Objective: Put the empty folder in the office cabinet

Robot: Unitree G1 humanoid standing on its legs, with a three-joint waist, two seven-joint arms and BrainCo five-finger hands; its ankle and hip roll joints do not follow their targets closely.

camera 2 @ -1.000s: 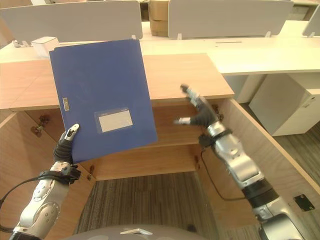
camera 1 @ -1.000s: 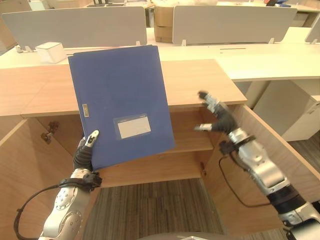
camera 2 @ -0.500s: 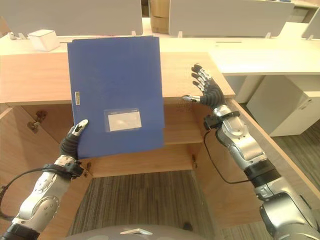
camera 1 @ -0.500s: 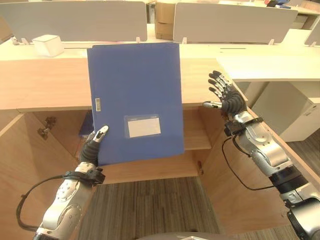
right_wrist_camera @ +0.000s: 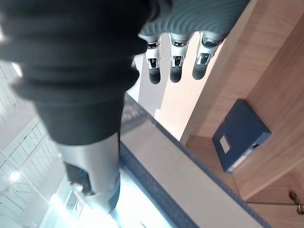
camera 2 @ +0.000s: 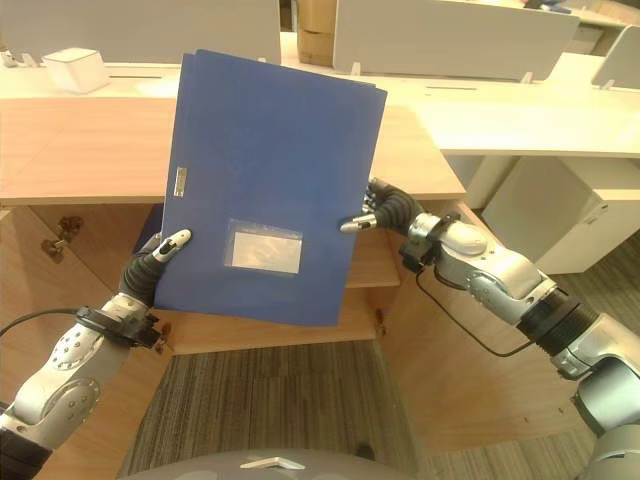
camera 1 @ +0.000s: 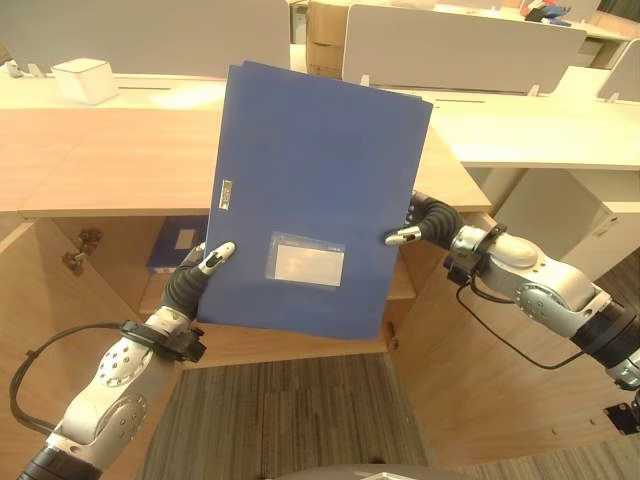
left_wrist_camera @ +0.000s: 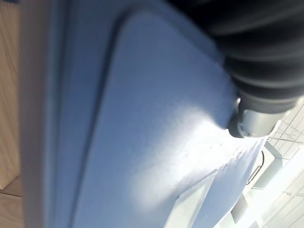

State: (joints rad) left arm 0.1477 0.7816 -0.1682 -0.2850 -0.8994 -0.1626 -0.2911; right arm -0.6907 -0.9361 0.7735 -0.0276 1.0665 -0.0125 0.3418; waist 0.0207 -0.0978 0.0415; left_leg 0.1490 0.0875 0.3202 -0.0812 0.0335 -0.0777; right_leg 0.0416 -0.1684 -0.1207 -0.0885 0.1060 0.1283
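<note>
Over the last second the right hand (camera 1: 418, 226) has come across from well apart to meet the right edge of the blue folder (camera 1: 315, 195), thumb on the front cover and fingers behind it, not yet pinching that edge. The left hand (camera 1: 196, 278) keeps its hold on the lower left corner, thumb curled over the front. So the folder is still carried by the left hand alone; a grip with both should steady it for the move into the cabinet (camera 1: 120, 175) (not yet begun, by the look of it).

The folder is held up in front of the cabinet's top edge, above the open compartment, where a second blue folder (camera 1: 180, 243) lies on the shelf. Its long axis runs roughly vertical, top leaning slightly towards the robot's right, with the labelled cover facing the camera and the spine clasp on the left side.
</note>
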